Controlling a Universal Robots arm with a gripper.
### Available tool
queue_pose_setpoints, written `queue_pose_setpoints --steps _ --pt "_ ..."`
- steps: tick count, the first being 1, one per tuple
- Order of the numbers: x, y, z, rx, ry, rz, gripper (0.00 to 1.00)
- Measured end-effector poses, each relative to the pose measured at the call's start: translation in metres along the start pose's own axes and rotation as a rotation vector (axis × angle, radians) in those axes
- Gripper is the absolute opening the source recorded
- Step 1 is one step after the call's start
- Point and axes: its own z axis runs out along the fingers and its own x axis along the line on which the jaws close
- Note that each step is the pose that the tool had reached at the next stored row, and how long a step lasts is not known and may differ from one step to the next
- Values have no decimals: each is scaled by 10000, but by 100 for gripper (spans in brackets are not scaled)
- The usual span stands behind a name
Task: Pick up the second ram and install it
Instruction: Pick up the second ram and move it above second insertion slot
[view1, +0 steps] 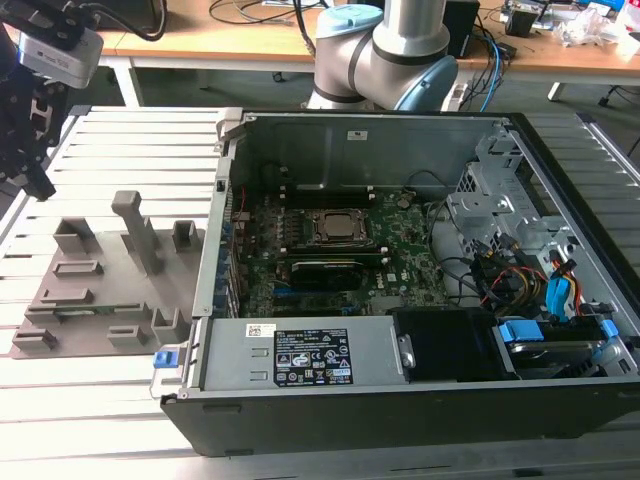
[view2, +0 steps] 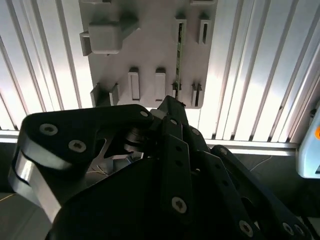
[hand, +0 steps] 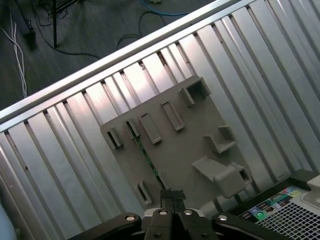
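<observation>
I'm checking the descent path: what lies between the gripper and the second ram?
Nothing. In the first wrist view the gripper hangs above the second ram, which sits on edge in the grey fixture, and the stretch between them is bare.

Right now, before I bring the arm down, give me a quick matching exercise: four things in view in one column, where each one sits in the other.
Things
1. second ram
2. gripper
3. processor socket
4. fixture plate

Places
A. on the motherboard inside the open case
B. flat on the slatted table, to the exterior view's left of the case
C. standing on edge in slots of the grey plate
D. in the air over the plate, outside the case

Pairs: 1-C, 2-D, 3-A, 4-B
</observation>
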Motion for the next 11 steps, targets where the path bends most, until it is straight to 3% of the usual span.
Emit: queue_pose_setpoints --steps 11 --pt "0 0 0 -30 55 -1251 11"
